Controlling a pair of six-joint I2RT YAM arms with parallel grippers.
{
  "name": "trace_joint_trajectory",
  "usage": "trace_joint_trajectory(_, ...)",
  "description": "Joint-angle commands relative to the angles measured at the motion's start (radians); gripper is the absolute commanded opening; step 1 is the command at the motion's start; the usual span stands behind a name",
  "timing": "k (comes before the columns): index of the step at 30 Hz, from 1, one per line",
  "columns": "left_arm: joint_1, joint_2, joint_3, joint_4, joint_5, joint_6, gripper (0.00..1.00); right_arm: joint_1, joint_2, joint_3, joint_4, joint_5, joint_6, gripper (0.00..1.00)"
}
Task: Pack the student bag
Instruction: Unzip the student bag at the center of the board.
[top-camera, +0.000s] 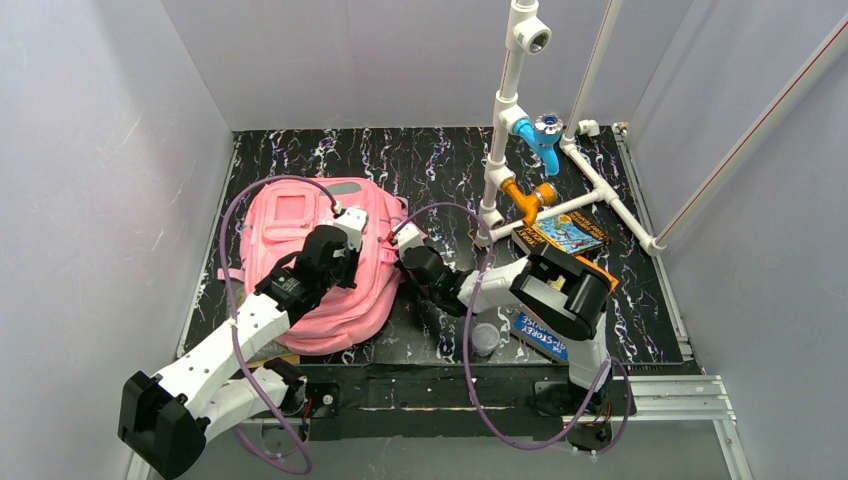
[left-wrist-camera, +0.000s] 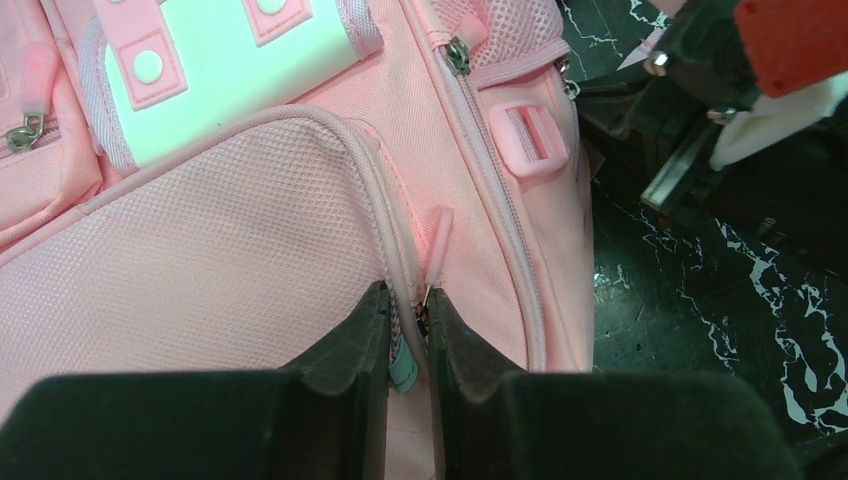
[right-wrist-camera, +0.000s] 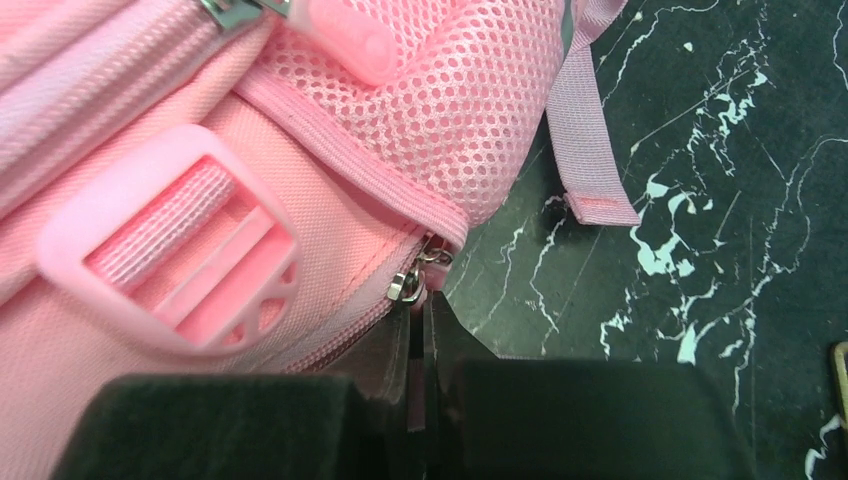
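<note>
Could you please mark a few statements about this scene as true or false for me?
1. The bag lies on the table. True.
2. The left tool is wide open above the bag. False: it is pinched shut on the front zip.
3. The right tool is shut on the side zip. True.
4. The books are inside the bag. False: they lie on the table, right of the bag.
</note>
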Motion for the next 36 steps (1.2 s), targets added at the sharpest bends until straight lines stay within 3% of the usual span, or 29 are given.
trace_joint_trajectory(1, 0.02, 0.006, 0.043, 0.064, -0.017, -0.024, 0.0, 0.016, -0.132, 0.005, -0.147, -0.057, 0.005, 0.04)
trace_joint_trajectory(6, 0.062, 0.039, 0.055, 0.072, 0.045, -0.076, 0.0, 0.023, -0.213, 0.011, -0.362, -0.148, -0.001, 0.05)
trace_joint_trajectory(12, 0.092, 0.054, 0.063, 0.062, 0.06, -0.095, 0.0, 0.019, -0.264, -0.05, -0.388, -0.154, -0.087, 0.13)
trace_joint_trajectory(16, 0.093, 0.049, 0.054, 0.067, 0.063, -0.09, 0.0, 0.017, -0.249, -0.048, -0.36, -0.112, -0.124, 0.1)
trace_joint_trajectory(20, 0.093, 0.045, 0.051, 0.063, 0.063, -0.086, 0.0, 0.016, -0.223, -0.054, -0.297, -0.061, -0.085, 0.21)
trace_joint_trajectory(23, 0.093, 0.042, 0.048, 0.064, 0.057, -0.079, 0.0, 0.013, -0.226, -0.1, -0.209, -0.034, -0.042, 0.16)
trace_joint_trajectory(26, 0.093, 0.045, 0.048, 0.064, 0.066, -0.079, 0.0, 0.011, -0.229, -0.137, -0.126, -0.068, -0.045, 0.01)
trace_joint_trajectory(36, 0.1, 0.051, 0.048, 0.077, 0.072, -0.126, 0.0, 0.012, -0.249, -0.132, -0.109, -0.212, -0.088, 0.01)
